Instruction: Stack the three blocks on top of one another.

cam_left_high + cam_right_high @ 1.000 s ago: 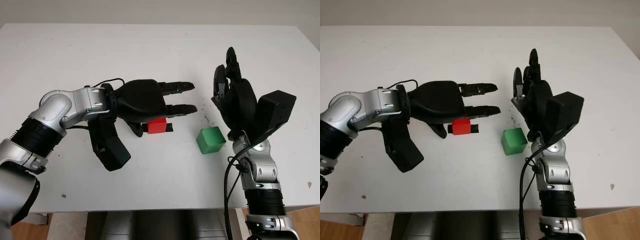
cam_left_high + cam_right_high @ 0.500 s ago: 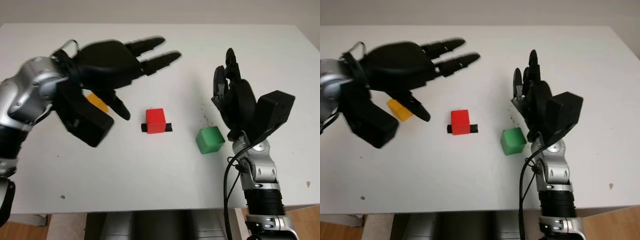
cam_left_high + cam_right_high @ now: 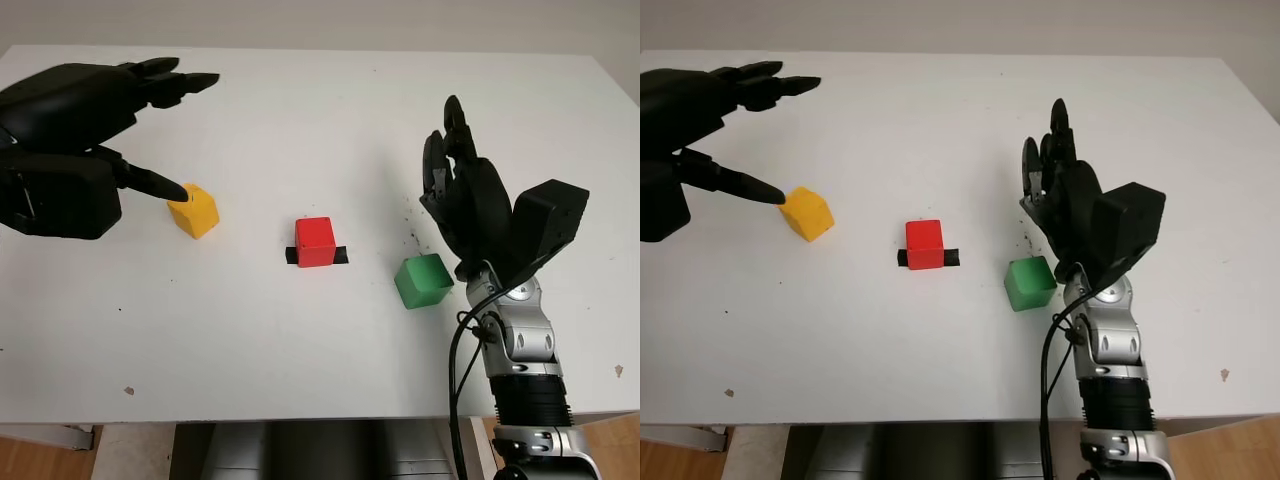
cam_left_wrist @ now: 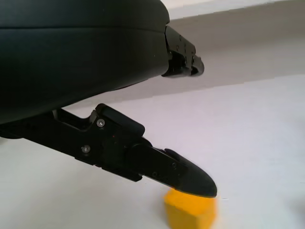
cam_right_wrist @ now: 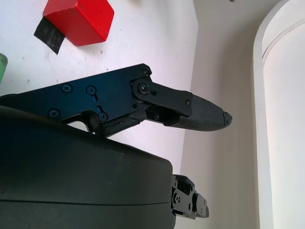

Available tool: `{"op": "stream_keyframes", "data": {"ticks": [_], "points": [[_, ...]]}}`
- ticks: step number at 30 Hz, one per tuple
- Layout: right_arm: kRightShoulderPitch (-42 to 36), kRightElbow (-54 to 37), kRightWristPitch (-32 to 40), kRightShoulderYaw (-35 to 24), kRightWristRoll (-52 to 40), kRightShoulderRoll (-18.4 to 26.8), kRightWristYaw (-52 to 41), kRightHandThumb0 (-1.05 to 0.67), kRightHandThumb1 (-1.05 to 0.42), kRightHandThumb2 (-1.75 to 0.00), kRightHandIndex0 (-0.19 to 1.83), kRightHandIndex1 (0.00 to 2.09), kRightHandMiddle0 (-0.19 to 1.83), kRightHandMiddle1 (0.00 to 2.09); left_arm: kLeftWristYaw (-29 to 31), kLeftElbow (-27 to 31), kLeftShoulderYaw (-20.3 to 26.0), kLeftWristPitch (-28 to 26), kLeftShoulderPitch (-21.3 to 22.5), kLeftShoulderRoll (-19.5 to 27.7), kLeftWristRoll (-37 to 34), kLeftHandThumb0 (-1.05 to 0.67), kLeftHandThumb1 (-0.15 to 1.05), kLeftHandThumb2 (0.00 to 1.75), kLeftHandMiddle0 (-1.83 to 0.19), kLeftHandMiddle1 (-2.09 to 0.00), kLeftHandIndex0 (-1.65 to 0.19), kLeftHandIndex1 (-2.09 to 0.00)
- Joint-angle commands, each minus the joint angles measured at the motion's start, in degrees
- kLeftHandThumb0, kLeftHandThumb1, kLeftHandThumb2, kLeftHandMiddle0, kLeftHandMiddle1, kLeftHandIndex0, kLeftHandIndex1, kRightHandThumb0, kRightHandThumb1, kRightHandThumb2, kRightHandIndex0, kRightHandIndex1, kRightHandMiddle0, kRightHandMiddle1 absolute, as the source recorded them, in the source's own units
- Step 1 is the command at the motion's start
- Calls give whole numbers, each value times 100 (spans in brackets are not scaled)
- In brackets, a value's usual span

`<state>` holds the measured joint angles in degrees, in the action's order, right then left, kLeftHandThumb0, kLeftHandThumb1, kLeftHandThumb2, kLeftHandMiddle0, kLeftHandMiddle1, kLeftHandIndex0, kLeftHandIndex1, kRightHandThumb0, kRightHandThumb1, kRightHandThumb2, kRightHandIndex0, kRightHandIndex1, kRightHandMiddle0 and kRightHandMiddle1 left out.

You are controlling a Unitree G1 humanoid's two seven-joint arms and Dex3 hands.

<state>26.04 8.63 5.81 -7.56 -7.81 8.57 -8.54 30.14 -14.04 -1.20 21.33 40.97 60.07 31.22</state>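
Three blocks lie apart on the white table (image 3: 300,350). The yellow block (image 3: 194,211) is at the left, the red block (image 3: 316,241) stands in the middle on a strip of black tape (image 3: 340,256), and the green block (image 3: 422,281) is to its right. My left hand (image 3: 198,135) is open at the far left, holding nothing. Its thumb tip (image 4: 190,179) hovers just above and left of the yellow block (image 4: 189,211). My right hand (image 3: 446,150) is open and upright just right of and behind the green block. The right wrist view shows the red block (image 5: 80,19).
Small dark specks mark the table between the red and green blocks. The table's front edge (image 3: 300,420) runs close to me and its right edge (image 3: 625,90) is beyond my right arm. Bare white surface lies behind the blocks.
My left hand drew away from the red block, swinging left and back, and now sits beside the yellow block, which is uncovered. The red block stayed on its tape. The right hand barely moved.
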Motion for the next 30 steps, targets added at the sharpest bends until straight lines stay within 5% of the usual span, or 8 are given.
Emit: {"op": "stream_keyframes", "data": {"ticks": [1, 12, 20, 30], "points": [[88, -39, 20, -28, -41, 47, -14, -65, -105, -66, -19, 0, -19, 0, -134, -137, -172, 227, 199, 189, 241, -70, 91, 4, -2, -5, -23, -8], [136, -8, 88, -3, -2, 42, 37, -64, -105, -67, -19, 0, -19, 0, -925, -665, -938, 752, 495, 58, 1503, -63, 87, 4, 4, -4, -28, -7], [121, 16, 53, -33, -32, 49, 19, -65, -105, -66, -19, 0, -19, 0, -950, -909, -1308, 595, 657, -390, 1687, -57, 85, 5, 4, -5, -34, -8], [45, -65, 42, -51, -36, 113, -21, -67, -105, -65, -19, 0, -19, 0, -1688, -1531, -1713, 791, 852, -643, 2113, -60, 86, 6, -1, -6, -37, -8]]}}
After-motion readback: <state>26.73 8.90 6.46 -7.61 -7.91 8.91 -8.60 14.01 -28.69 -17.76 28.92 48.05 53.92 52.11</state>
